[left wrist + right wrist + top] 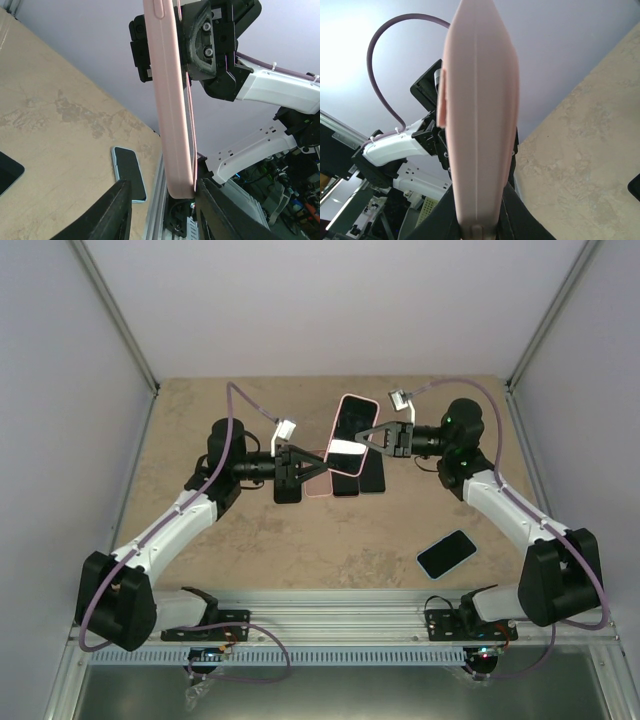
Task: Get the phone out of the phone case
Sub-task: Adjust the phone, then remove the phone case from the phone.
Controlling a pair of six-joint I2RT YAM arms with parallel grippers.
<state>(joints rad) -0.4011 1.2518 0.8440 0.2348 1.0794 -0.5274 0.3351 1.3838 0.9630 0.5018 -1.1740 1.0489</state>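
Risk: phone (350, 430) seated in pink phone case (167, 100), held above counter (300, 540) by clamped right gripper (362, 438); left gripper (162, 184) straddles its end, jaws parted, so prying could twist it loose and drop it.

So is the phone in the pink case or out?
In. The phone sits inside the pink case; its rim frames the dark screen.
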